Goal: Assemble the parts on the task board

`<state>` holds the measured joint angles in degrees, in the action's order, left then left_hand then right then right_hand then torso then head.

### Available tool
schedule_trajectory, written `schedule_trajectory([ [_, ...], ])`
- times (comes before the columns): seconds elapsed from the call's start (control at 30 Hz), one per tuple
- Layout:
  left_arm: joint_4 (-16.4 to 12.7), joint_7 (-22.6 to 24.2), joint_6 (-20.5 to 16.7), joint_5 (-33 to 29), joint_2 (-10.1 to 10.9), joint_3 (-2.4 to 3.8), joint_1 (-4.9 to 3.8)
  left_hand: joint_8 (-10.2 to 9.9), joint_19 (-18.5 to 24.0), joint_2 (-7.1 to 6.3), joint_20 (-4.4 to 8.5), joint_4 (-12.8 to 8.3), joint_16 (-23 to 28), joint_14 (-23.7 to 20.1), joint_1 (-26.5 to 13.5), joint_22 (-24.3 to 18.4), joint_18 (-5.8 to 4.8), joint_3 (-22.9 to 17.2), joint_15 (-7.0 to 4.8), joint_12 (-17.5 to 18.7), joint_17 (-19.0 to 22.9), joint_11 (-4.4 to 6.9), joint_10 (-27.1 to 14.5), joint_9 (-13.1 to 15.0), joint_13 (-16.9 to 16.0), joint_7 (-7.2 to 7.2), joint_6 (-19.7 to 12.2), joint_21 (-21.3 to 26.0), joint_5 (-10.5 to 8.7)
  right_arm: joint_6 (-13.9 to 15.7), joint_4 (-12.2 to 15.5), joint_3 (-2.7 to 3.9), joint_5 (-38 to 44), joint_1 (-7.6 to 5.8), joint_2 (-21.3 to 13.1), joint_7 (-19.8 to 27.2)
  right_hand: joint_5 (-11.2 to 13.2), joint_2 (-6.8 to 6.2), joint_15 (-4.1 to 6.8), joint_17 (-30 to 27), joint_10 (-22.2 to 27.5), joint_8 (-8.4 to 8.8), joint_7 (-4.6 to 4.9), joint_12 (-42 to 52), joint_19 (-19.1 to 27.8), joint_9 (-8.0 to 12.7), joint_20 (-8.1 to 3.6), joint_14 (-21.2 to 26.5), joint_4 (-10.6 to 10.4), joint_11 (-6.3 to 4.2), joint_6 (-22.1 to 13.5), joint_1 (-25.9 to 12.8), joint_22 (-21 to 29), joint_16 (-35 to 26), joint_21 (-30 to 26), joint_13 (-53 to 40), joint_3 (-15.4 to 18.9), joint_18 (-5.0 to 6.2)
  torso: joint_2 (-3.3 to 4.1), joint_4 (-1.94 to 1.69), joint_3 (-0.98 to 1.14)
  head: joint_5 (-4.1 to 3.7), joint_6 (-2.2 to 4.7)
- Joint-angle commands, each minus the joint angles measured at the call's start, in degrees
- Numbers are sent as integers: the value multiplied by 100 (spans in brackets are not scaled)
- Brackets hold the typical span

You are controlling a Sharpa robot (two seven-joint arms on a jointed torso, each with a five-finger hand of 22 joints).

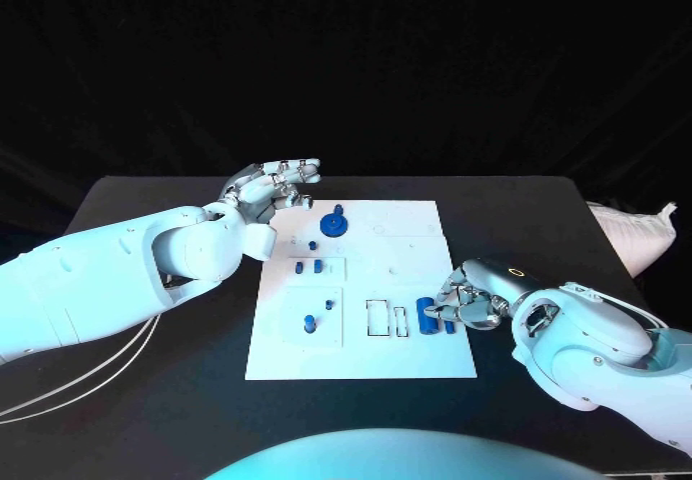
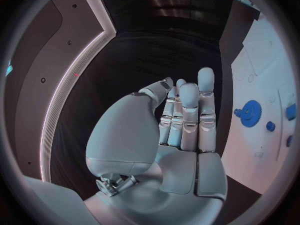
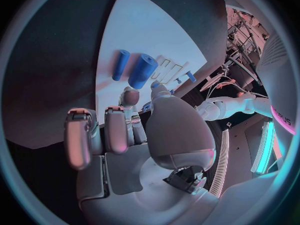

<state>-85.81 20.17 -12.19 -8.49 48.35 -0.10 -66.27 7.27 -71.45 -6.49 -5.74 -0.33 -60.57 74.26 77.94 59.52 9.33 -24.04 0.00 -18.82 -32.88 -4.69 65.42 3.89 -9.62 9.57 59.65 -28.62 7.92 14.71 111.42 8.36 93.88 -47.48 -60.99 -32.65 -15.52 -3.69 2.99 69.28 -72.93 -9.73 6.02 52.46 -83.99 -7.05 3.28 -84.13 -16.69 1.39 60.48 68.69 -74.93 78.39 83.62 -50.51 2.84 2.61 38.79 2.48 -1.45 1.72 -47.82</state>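
We see the right hand point(image 1: 469, 300) at the board's point(image 1: 418, 360) right edge, near its front corner. Its fingers curl down beside two blue cylinders point(image 1: 428, 313); the right wrist view shows a thick cylinder point(image 3: 142, 71) and a thin one point(image 3: 120, 64) lying side by side ahead of the fingertips point(image 3: 129, 97). The fingers do not hold anything yet.

Judged step: picking a cylinder. We would close on one only, gripping across its width, and lift straight up so the neighbour does not roll.

The left hand point(image 1: 271, 187) hovers off the board's far left corner, fingers close together, holding nothing. A blue gear point(image 1: 335, 223) sits near the far edge; small pegs point(image 1: 303, 266) and another peg point(image 1: 309, 322) stand along the left side. Two empty slots point(image 1: 387, 317) lie just beside the cylinders, so a dragged part could catch there.
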Motion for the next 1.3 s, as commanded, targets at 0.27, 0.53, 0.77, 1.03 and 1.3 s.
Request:
schedule_trajectory([
  [0.27,-7,5,138,32,-15,2,2,6,33,22,5,-37,34,-49,15,-6,93,-6,-5,-8,7,0,-53,-3,-9,-13,-35,26,-1,-366,-190,-11,253,88,232,-138,-68,149,-2,15,37,-51,-12,69,-174,-38,-16,-277,10,-15,-10,38,-670,30,43,-115,91,-48,1,-10,-7,9,-32],
  [0.53,-6,-5,146,32,-5,1,4,6,33,22,5,-37,34,-49,15,-6,93,-6,-5,-8,7,0,-53,-3,-9,-13,-35,26,-1,-569,-381,-32,321,169,412,-150,-120,224,10,22,16,-96,-28,137,-177,-94,-24,-277,35,-30,19,245,-684,44,52,-274,141,-50,4,-6,-2,46,-65],
  [0.77,-12,-20,161,45,1,1,4,10,39,28,0,-43,36,-59,9,-17,95,5,1,-31,20,-8,-84,-2,-15,-6,-50,50,-2,-543,-467,-40,344,240,549,-162,-115,350,32,27,-33,-153,-52,213,-184,-176,-42,-275,107,-56,70,617,-705,56,65,-451,121,-54,0,2,-9,68,-77],
  [1.03,-16,-33,177,56,11,0,5,10,39,28,0,-43,36,-59,9,-17,95,5,1,-31,20,-8,-84,-2,-15,-6,-50,50,-2,6,-419,-39,186,253,549,-179,-68,553,56,67,-178,-212,-88,398,-199,-258,-61,-281,119,-90,145,851,-737,83,86,-692,17,-61,-1,11,-5,80,-71],
  [1.3,-19,-40,199,64,13,-1,15,10,39,28,0,-43,36,-59,9,-17,95,5,1,-31,20,-8,-84,-2,-15,-6,-50,50,-2,905,-74,10,-225,244,476,-150,-390,581,81,147,-282,-242,-119,482,-223,-346,-88,-296,19,-118,192,794,-781,138,119,-833,62,-72,-5,6,-6,63,-58],
])
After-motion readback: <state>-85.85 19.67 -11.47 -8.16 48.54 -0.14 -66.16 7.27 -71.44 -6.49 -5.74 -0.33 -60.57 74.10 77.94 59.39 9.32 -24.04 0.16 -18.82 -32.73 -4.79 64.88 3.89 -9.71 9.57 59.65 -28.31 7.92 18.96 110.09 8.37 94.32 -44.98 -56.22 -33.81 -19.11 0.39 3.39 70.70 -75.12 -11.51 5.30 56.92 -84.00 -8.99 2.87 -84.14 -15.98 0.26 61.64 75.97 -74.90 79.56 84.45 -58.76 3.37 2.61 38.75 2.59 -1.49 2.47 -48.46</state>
